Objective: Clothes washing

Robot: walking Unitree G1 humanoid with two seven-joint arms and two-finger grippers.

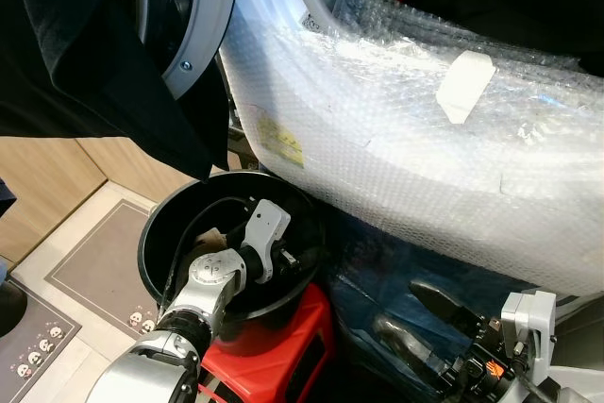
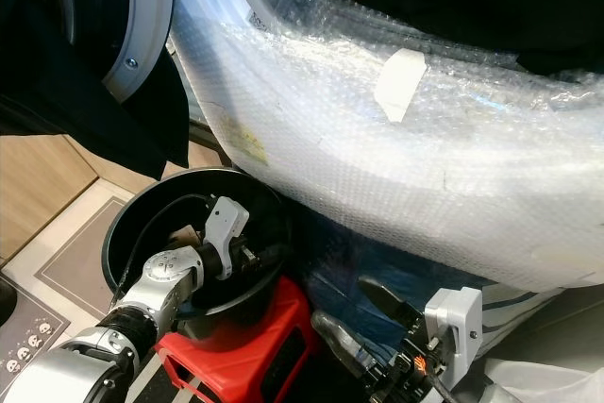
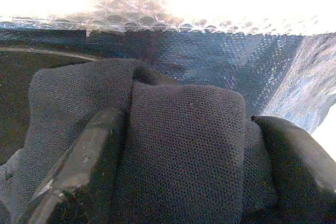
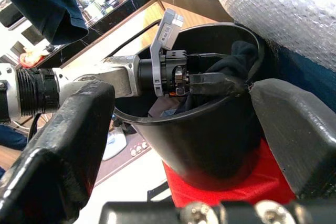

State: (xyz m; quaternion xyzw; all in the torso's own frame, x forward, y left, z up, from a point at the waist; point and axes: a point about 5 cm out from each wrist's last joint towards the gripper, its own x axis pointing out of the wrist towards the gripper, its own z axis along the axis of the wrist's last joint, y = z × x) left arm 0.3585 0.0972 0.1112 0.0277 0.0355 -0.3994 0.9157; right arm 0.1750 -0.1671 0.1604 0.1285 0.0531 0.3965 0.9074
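Observation:
A black bucket stands on a red stool beside the bubble-wrapped washing machine. My left gripper reaches down inside the bucket and is open around a dark knitted garment, which bulges between its two fingers. In the right wrist view the same garment is bunched at the bucket's far wall around the left gripper. My right gripper hangs low at the right of the stool, open, with nothing between its fingers.
The washer's open door ring is at the upper left, with a dark garment hanging in front of it. A strip of white tape sticks on the bubble wrap. A grey mat lies on the floor to the left.

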